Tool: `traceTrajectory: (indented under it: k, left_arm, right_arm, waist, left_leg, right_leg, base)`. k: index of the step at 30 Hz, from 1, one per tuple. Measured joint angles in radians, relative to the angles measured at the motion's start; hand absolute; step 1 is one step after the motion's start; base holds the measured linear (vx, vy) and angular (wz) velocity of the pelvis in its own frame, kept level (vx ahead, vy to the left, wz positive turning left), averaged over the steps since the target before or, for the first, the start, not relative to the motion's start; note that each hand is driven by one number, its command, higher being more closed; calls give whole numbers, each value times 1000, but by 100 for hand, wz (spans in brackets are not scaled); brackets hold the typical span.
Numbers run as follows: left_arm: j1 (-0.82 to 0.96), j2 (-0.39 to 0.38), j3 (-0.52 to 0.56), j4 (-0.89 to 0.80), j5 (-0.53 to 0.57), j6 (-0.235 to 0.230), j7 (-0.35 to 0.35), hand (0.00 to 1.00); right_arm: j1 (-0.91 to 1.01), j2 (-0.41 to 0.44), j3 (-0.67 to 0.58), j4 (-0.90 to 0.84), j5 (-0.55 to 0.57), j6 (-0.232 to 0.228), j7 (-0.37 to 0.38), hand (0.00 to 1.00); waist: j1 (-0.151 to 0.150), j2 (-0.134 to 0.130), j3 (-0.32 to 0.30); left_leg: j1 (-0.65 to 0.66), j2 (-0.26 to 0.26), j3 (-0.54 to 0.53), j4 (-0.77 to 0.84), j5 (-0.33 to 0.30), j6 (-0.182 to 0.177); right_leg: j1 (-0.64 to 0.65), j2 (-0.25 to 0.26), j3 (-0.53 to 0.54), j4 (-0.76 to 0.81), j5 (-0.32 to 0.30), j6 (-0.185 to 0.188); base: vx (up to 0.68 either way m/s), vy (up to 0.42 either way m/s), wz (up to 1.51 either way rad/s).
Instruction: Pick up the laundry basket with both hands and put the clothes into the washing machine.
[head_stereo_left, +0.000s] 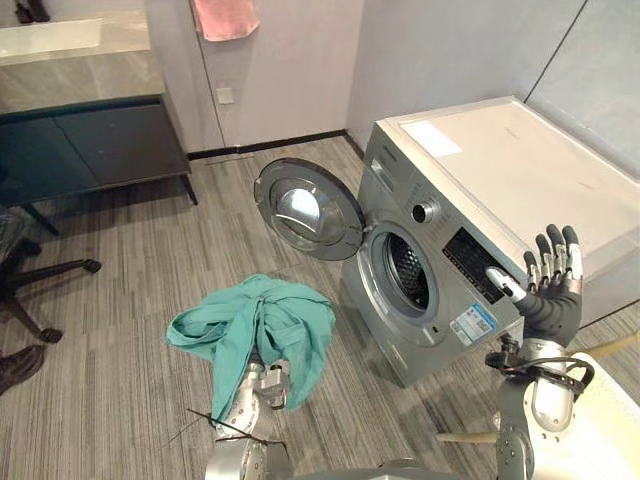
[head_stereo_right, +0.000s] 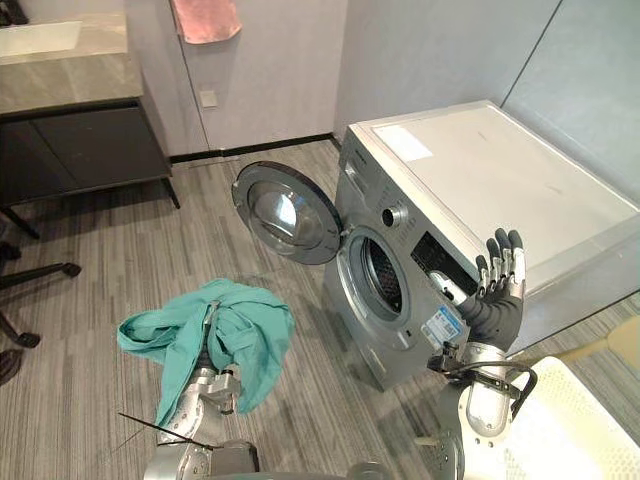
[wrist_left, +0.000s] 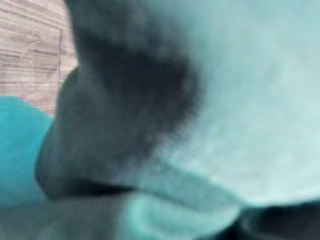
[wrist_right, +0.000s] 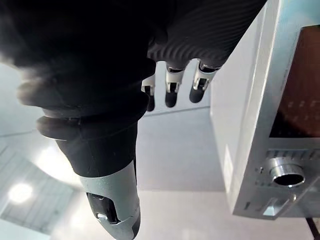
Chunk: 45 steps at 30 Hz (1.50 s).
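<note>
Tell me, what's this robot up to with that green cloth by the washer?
It is loading laundry. A teal garment hangs draped over its left hand, above the floor in front of the washing machine. The machine's round door is swung open, and the garment is not yet in the drum. The right hand is raised by the machine's front panel, fingers straight, holding nothing.

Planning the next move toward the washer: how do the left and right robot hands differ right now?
The left robot hand is well above the floor, draped under the green garment; the right robot hand is raised beside the washing machine. The left carries cloth; the right is bare, fingers straight. Neither is inside the drum.
</note>
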<state>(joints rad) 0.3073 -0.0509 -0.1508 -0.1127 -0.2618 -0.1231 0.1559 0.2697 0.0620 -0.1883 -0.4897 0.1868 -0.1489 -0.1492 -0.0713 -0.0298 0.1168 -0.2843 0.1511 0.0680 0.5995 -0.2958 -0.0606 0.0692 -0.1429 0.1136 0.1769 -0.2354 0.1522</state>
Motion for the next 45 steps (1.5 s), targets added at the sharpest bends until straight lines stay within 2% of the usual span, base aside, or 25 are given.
traceTrajectory:
  k: [3, 4, 5, 6, 8, 10, 12, 13, 14, 16, 17, 18, 21, 23, 24, 25, 26, 27, 31, 32, 35, 39, 43, 44, 45]
  left_arm:
    - [-4, 3, -36, 0, 0, 1, 0, 100]
    - [-4, 6, -38, -3, 0, 0, -1, 100]
    - [-4, 16, -38, -3, 0, 0, 0, 100]
    - [-4, 22, -38, -3, 0, 1, 0, 100]
    - [-4, 41, -41, -4, 0, 2, 1, 100]
    - [-5, 41, -43, -4, 0, 1, 0, 100]
    - [-4, 40, -44, -4, -1, 1, -1, 100]
    - [-1, 40, -44, -2, -1, 2, -1, 100]
    - [1, 26, -57, 14, -1, 9, -2, 100]
    - [9, 6, -61, 10, 1, 8, -10, 100]
    - [7, -5, -60, 10, 1, 8, -18, 100]
    - [9, -5, -65, 7, 1, 8, -26, 100]
    - [21, -4, -79, 3, 1, 4, -29, 100]
    - [22, -3, -73, 4, 1, 5, -28, 100]
    - [25, -6, -73, 5, 2, 6, -23, 100]
    - [29, -7, -73, 5, 1, 6, -23, 100]
    - [41, -2, -68, 6, 1, 5, -26, 100]
    - [41, 3, -57, 7, 1, 6, -24, 100]
    - [25, 16, -64, 11, 1, 6, -21, 100]
    - [29, 18, -57, 12, 1, 5, -19, 100]
    - [39, 18, -33, 13, 1, 1, -15, 100]
    - [41, 2, -45, 24, 1, 1, -1, 100]
    - [39, -7, -36, 28, 0, 1, 1, 100]
    - [36, -4, -26, 28, -2, 0, 2, 100]
    - [35, -5, -5, 29, -2, 0, 3, 100]
  right_arm:
    - [-4, -3, 4, 5, -21, 1, -1, 0]
    - [-18, -1, 32, 31, -41, 1, -2, 0]
    - [-33, -1, 54, 66, -44, 5, -2, 0]
    - [-41, -1, 66, 86, -48, 6, -2, 0]
    - [-45, -1, 111, 141, -63, 12, 1, 0]
    - [-46, -1, 121, 143, -62, 17, 14, 0]
    - [-46, -1, 121, 145, -61, 18, 23, 0]
    - [-43, -2, 123, 149, -58, 20, 23, 0]
    - [-26, -17, 124, 152, -56, 25, 22, 0]
    - [-23, -34, 132, 152, -50, 31, 22, 0]
    - [-25, -39, 138, 149, -48, 35, 22, 0]
    - [-18, -46, 166, 133, -47, 41, 21, 0]
    - [-9, -44, 199, 45, -41, 35, 19, 0]
    - [-29, -42, 196, 39, -41, 25, 18, 0]
    - [-35, -43, 195, 46, -41, 25, 16, 0]
    - [-32, -43, 195, 46, -40, 25, 17, 0]
    - [-28, -47, 194, 51, -39, 23, 18, 0]
    - [-24, -25, 193, 52, -39, 23, 17, 0]
    - [-20, -9, 186, 53, -40, 22, 20, 0]
    - [-23, -10, 185, 54, -40, 21, 21, 0]
    - [-28, -13, 182, 82, -42, 21, 22, 0]
    - [-3, -14, 165, 84, -43, 22, 19, 0]
    - [27, -11, 162, 62, -80, 30, 15, 0]
    - [32, -8, 170, 52, -82, 31, 14, 0]
    - [32, -3, 174, 45, -86, 33, 12, 0]
  waist:
    - [-3, 10, 4]
    - [10, 16, 9]
    - [13, 11, 13]
    - [12, 8, 17]
    - [1, 12, 28]
    - [3, 11, 22]
    - [0, 9, 19]
    - [-2, -4, 12]
    - [-16, 35, 11]
    - [-8, 70, 9]
    - [-8, 75, 14]
    - [1, 65, 23]
    - [35, 65, 23]
    - [47, 63, 25]
    - [59, 68, 21]
    - [61, 90, 9]
    - [56, 101, -11]
    - [29, 73, -15]
    - [33, 18, -27]
    - [34, 25, -24]
    - [35, 12, -39]
    - [26, 39, -30]
    - [33, 44, -33]
    - [38, 38, -35]
    - [45, 41, -33]
  left_leg:
    - [30, -31, 59, 14, -59, 30]
    - [60, -36, 106, -1, -69, 47]
    - [104, -49, 139, -23, -76, 59]
    - [131, -53, 149, -35, -79, 67]
    - [228, -63, 159, -106, -78, 99]
    - [272, -62, 159, -179, -60, 96]
    - [292, -60, 170, -236, -32, 73]
    - [299, -61, 169, -233, -25, 59]
    - [304, -45, 132, -211, -18, 42]
    - [312, -22, 125, -167, 3, 16]
    - [294, -10, 125, -75, 24, 23]
    - [205, 29, 109, 192, 104, 79]
    - [66, 74, 57, 391, 70, 108]
    - [-1, 54, -33, 323, 39, 81]
    - [16, 44, -94, 164, 50, 61]
    - [37, 54, -110, 63, 102, 40]
    - [64, 77, -128, -36, 96, -36]
    - [88, 73, -109, -71, 74, -44]
    - [122, 42, -42, -123, 74, -43]
    - [170, 36, -9, -180, 74, -43]
    - [209, 25, 30, -230, 73, -43]
    - [175, 24, -39, -222, 69, -44]
    - [192, 45, 92, -249, 55, -32]
    - [194, 53, 145, -246, 51, -26]
    - [194, 61, 203, -252, 46, -16]
  right_leg:
    - [-47, -43, 31, 133, -28, -18]
    - [-138, -53, 33, 304, -16, -39]
    - [-206, -67, 26, 451, 13, -84]
    - [-233, -73, 18, 514, 34, -110]
    - [-272, -73, -86, 600, 3, -111]
    - [-300, -23, -155, 506, -25, -113]
    - [-336, 45, -192, 355, -14, -116]
    - [-337, 93, -184, 253, 79, -154]
    - [-296, 110, -197, 227, 114, -160]
    - [-252, 118, -222, 214, 106, -168]
    - [-212, 123, -227, 204, 96, -167]
    - [-127, 127, -227, 160, 87, -178]
    - [-18, 139, -184, 60, 86, -179]
    - [-20, 141, -134, 55, 87, -179]
    - [-24, 148, -96, 53, 87, -178]
    - [-23, 162, -78, 46, 87, -173]
    - [-23, 185, -45, 21, 82, -145]
    - [-28, 171, -29, 7, 79, -134]
    - [-55, 128, 22, 8, 97, -105]
    - [-55, 119, 45, 5, 101, -99]
    - [-77, 118, 116, -5, 105, -91]
    - [-145, 132, 182, -8, 133, -60]
    - [-195, 140, 271, -63, 205, -31]
    - [-219, 118, 223, -77, 210, -55]
    - [-251, 74, 72, -61, 198, -102]
  base:
    - [89, 226, -44]
    - [91, 228, -83]
    - [131, 227, -79]
    - [195, 216, -46]
    - [236, 95, -19]
    - [262, 30, -1]
    - [290, -28, 16]
    - [360, -70, 43]
    - [384, -53, 36]
    - [398, -51, 22]
    - [495, -109, 13]
    - [389, -105, 3]
    - [253, -15, -35]
    - [226, 120, -84]
    - [189, 197, -109]
    - [232, 314, -117]
    - [243, 285, -77]
    - [220, 270, -55]
    - [48, 160, -36]
    - [13, 117, -46]
    - [-36, 41, -67]
    - [-101, -36, -62]
    - [-128, 29, -96]
    - [-235, 11, -138]
    - [-207, -39, -144]
